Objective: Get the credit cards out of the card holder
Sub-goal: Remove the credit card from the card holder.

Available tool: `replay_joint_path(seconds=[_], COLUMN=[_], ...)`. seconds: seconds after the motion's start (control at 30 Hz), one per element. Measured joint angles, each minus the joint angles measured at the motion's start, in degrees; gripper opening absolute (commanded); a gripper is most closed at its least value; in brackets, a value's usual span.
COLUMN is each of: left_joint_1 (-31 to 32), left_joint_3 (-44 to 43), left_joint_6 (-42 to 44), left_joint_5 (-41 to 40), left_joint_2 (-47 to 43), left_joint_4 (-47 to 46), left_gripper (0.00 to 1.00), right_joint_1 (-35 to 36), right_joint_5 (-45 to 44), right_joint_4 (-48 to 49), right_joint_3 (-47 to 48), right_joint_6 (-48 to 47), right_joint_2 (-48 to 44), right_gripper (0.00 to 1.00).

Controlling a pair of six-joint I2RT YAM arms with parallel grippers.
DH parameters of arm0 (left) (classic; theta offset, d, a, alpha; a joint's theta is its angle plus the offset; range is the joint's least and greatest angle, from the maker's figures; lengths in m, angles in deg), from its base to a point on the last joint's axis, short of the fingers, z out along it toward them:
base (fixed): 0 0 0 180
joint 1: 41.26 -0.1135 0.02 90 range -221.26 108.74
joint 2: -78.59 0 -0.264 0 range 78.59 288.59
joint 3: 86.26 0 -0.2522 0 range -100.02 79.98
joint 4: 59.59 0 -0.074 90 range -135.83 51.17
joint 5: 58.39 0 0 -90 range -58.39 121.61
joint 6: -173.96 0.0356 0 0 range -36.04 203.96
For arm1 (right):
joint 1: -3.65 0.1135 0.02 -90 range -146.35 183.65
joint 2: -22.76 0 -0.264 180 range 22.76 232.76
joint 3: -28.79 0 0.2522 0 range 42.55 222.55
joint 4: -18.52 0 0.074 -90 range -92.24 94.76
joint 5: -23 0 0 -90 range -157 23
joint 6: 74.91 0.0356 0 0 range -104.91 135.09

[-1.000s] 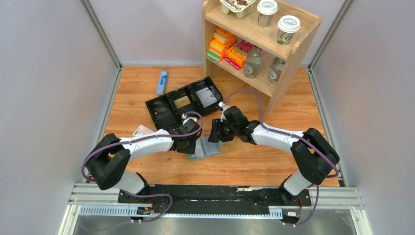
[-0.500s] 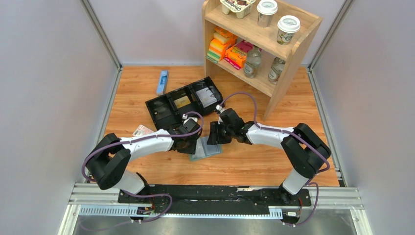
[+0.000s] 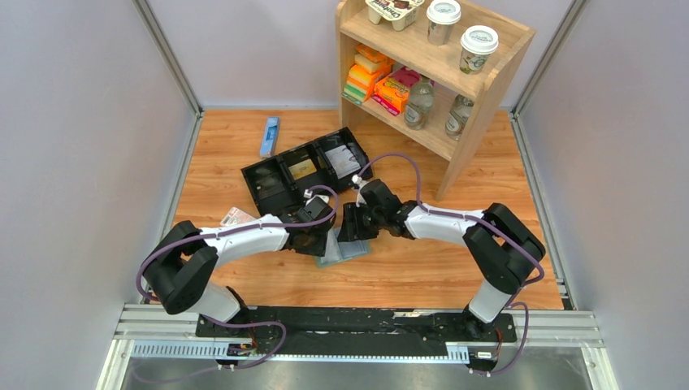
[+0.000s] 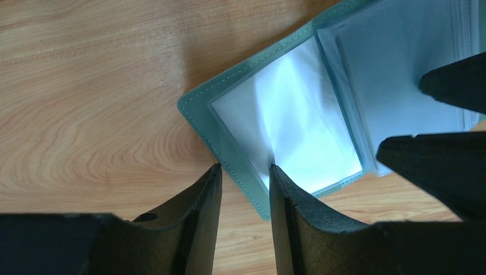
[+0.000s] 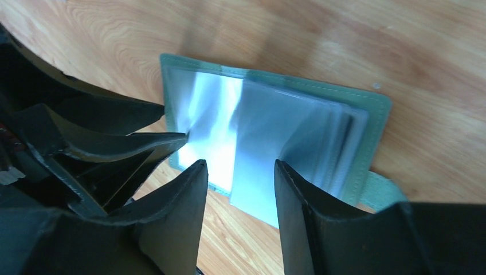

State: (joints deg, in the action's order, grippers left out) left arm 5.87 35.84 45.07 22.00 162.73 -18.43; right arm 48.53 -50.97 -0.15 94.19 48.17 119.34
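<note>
so the holder (image 3: 348,252) is lying open and flat on the table (image 3: 422,272), pretty much dead centre, grey-green cover down and its clear sleeves (image 5: 286,132) facing up. The sleeves are pale blue and glary, so I can't tell if any card sits in them. In the right wrist view a little tab (image 5: 384,192) pokes out from the cover's edge

left hand (image 4: 245,169) reaches in from 9 o'clock and sits low at the holder's corner. Its fingers (image 4: 286,212) are apart, with the cover's stitched edge in the gap. One tip is over bare wood, the other over the first sleeve. Can't tell whether they press on it

right hand (image 5: 238,169) reaches in from 3 o'clock, right over the middle of the holder. Its fingers (image 5: 298,217) are apart too, with a loose sleeve leaf in the gap, not pinched as far as I can see. The two hands are close, tips nearly facing each other over the holder

further out:
- black tray (image 3: 301,175) with three compartments at 11 o'clock from the holder, just past the left hand
- pink-and-white packet (image 3: 237,216) at 9 o'clock, by the tray's near corner
- a blue thing (image 3: 270,136) further off at 11 o'clock, near the back wall
- wooden shelf (image 3: 475,122) at 1 o'clock with cups, bottles and boxes on it
</note>
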Motion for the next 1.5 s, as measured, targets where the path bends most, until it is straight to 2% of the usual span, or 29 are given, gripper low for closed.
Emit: replay_joint_path(seconds=[0.33, 0.77, 1.5], left_joint_1=[0.0, 0.0, 0.0], left_joint_3=[0.9, 0.92, 0.92], left_joint_6=[0.04, 0.04, 0.15], left_joint_5=[0.76, 0.72, 0.72], left_joint_2=[0.0, 0.0, 0.0], left_joint_4=[-1.36, -1.4, -1.4], left_gripper=[0.44, 0.43, 0.43], right_joint_1=[0.9, 1.49, 3.17], right_joint_5=[4.44, -9.68, -11.96], right_joint_4=[1.49, -4.04, -5.57], right_joint_3=[2.05, 2.51, 3.58], right_joint_6=[0.52, -2.54, -4.39], right_joint_2=[1.79, -1.38, 0.94], right_gripper=[0.48, 0.53, 0.54])
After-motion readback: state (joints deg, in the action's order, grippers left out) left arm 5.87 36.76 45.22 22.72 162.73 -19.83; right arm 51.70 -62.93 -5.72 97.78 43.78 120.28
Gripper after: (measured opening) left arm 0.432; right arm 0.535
